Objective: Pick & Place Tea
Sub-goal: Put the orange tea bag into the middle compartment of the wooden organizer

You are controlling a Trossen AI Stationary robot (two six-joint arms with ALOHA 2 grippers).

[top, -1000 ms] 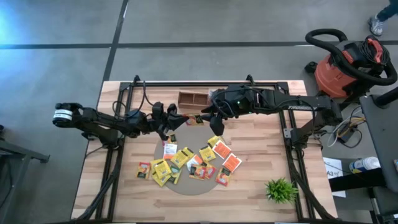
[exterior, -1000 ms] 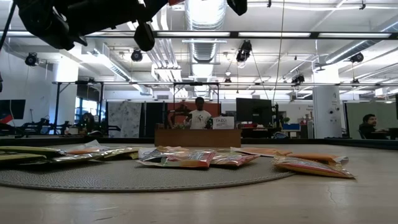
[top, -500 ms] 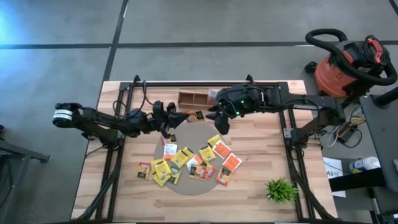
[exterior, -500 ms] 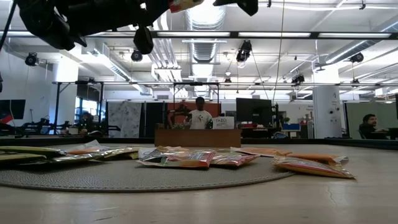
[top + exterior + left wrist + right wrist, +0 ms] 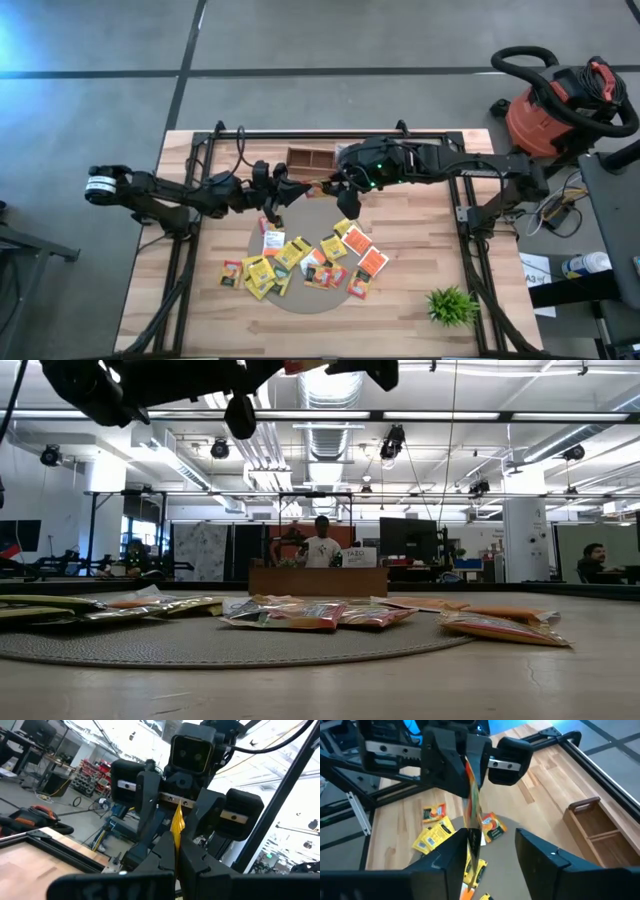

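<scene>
We find the left pincer (image 5: 293,189) clenched on a packet (image 5: 472,800) held edge-on between the right pincer's (image 5: 333,185) released fingers (image 5: 547,862), near the tray (image 5: 310,158).

a red shop vacuum (image 5: 560,105) stands on grey concrete floor (image 5: 300,40) beside the wooden table (image 5: 420,290); behind the table, ceiling strip lights (image 5: 440,415) and a monitor (image 5: 405,538).

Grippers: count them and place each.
2. The left gripper is shut on a tea packet above the table; the right gripper, open, faces it, fingers flanking the packet.
</scene>
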